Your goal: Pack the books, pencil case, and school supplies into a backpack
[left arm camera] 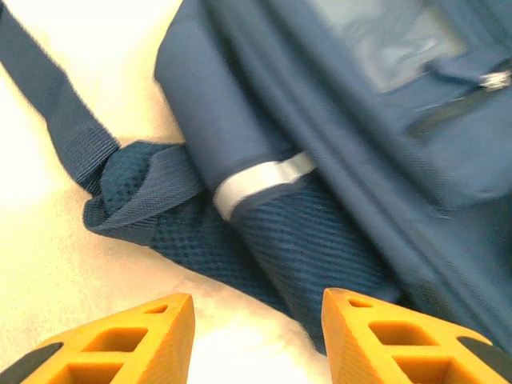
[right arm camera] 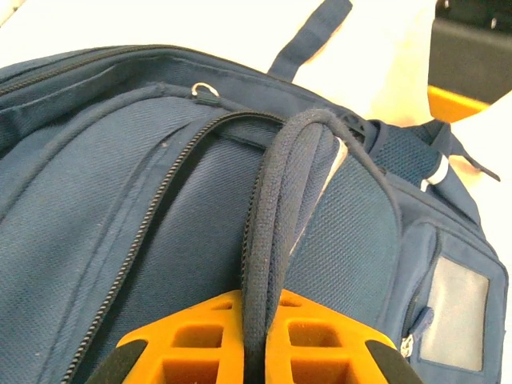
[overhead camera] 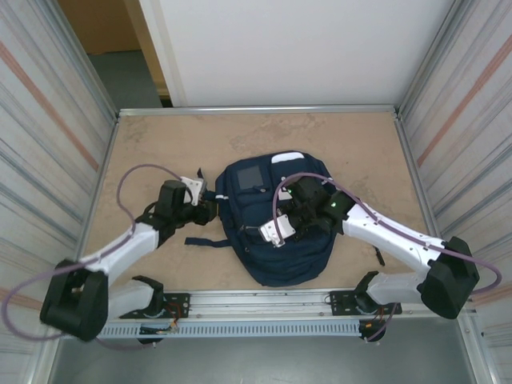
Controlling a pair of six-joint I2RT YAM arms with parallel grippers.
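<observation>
Task's thing: the backpack (overhead camera: pixel 272 260) lies flat in the middle of the tabletop (overhead camera: pixel 168 140), with its square front patch (overhead camera: pixel 250 178) toward the far end.
Long axis: it runs far to near, leaning slightly to the right at the near end.
Right hand (right arm camera: pixel 256 340): pressed together, pinching the edge of the pack's front flap, which is pulled up in a fold.
Left hand (left arm camera: pixel 256 336): spread, with nothing between the fingers. It hovers low at the pack's left edge, apart from the fabric.
Which way from the left hand: the pack lies just ahead and to its right. Closest to it are the mesh side pocket (left arm camera: pixel 296 240) under a white reflective stripe (left arm camera: pixel 260 180) and a loose strap (left arm camera: pixel 56 120) trailing over the tabletop.
Nearer arm: the right, which is already on the pack. The left is beside it, near the patch end.
Zip: a toothed line (right arm camera: pixel 152 216) curves beside the lifted flap and looks undone where it shows, so in my judgement the pack is already being opened.
Surface: a pale, smooth, level board. The fabric is soft and will probably sag or slide when the flap is pulled.
Room: there is open board on the far side. Ribbed side walls (overhead camera: pixel 48 120) stand well apart from the pack, and a metal rail (overhead camera: pixel 264 298) lies just beyond its near end.
</observation>
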